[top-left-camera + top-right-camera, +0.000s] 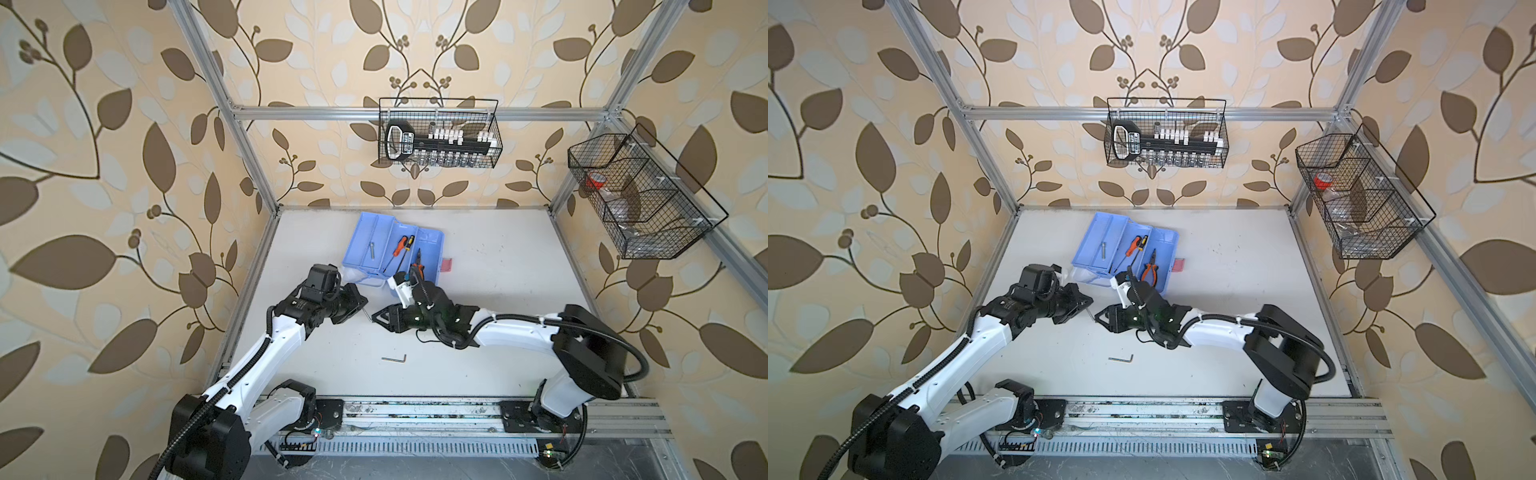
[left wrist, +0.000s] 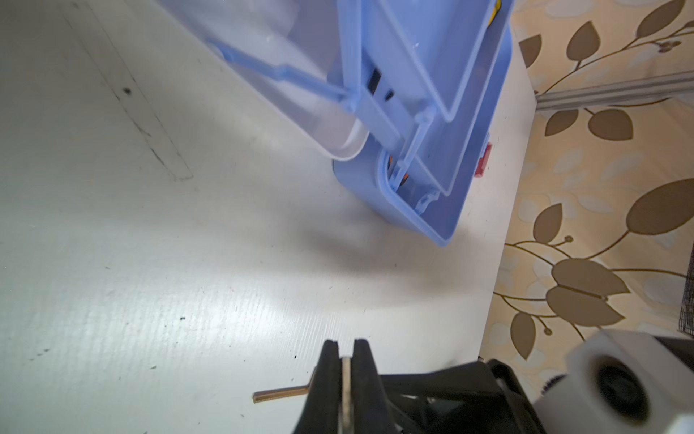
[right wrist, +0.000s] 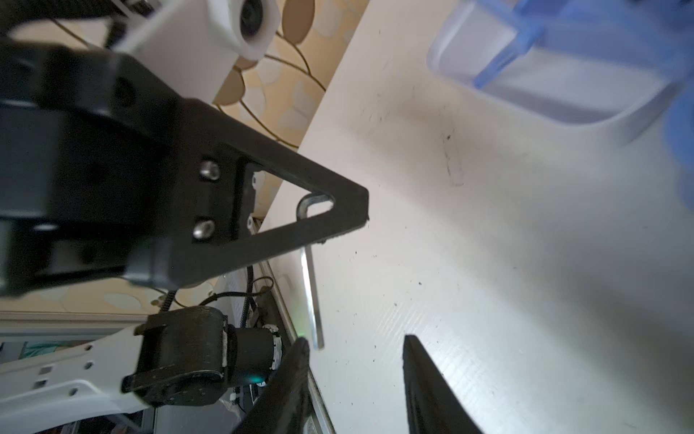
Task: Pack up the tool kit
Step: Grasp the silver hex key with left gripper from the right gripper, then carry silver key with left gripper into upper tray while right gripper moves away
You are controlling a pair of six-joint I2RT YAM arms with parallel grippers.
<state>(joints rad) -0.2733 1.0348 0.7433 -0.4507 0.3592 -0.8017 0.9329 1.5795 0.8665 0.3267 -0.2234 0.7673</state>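
The tool kit lies open at the back of the table, its blue trays spread out and its clear white lid tipped toward me. Two screwdrivers, a bolt and orange-black pliers lie in it. My left gripper is shut on a silver hex key, held above the table in front of the kit. My right gripper faces it, open, with the key's long end close by one finger. A second hex key lies on the table nearer the front.
A pink latch sticks out of the kit's right side. A wire basket with a black socket holder hangs on the back wall. Another mesh basket hangs on the right wall. The arms' base rail runs along the front edge.
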